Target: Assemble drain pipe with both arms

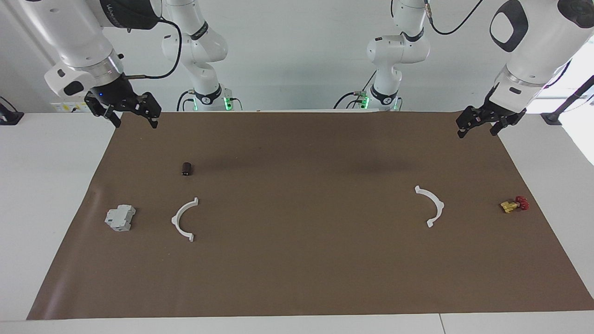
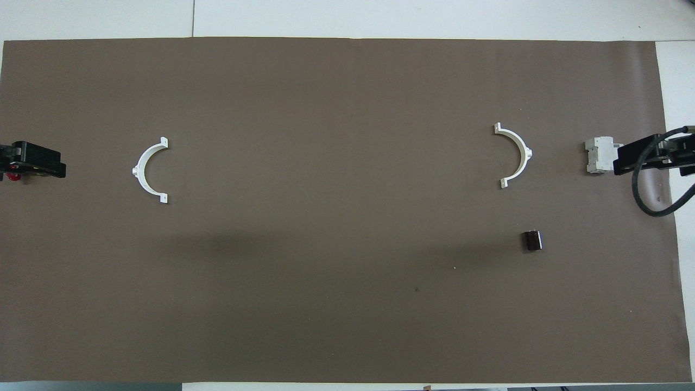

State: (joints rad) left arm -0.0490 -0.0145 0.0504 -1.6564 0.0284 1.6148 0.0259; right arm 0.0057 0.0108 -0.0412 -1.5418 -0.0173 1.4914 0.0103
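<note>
The drain pipe lies in two separate white half-ring arcs on the brown mat. One arc (image 1: 183, 218) (image 2: 516, 155) lies toward the right arm's end. The other arc (image 1: 431, 204) (image 2: 145, 169) lies toward the left arm's end. Their open sides face each other across a wide gap. My right gripper (image 1: 135, 124) (image 2: 640, 160) hangs open and empty over the mat's side edge at the right arm's end. My left gripper (image 1: 476, 134) (image 2: 32, 162) hangs open and empty over the mat's opposite side edge. Neither gripper touches an arc.
A grey blocky box (image 1: 119, 218) (image 2: 597, 155) sits beside the arc at the right arm's end. A small dark cylinder (image 1: 186, 168) (image 2: 532, 240) lies nearer to the robots than that arc. A yellow-and-red valve (image 1: 514, 204) lies beside the other arc.
</note>
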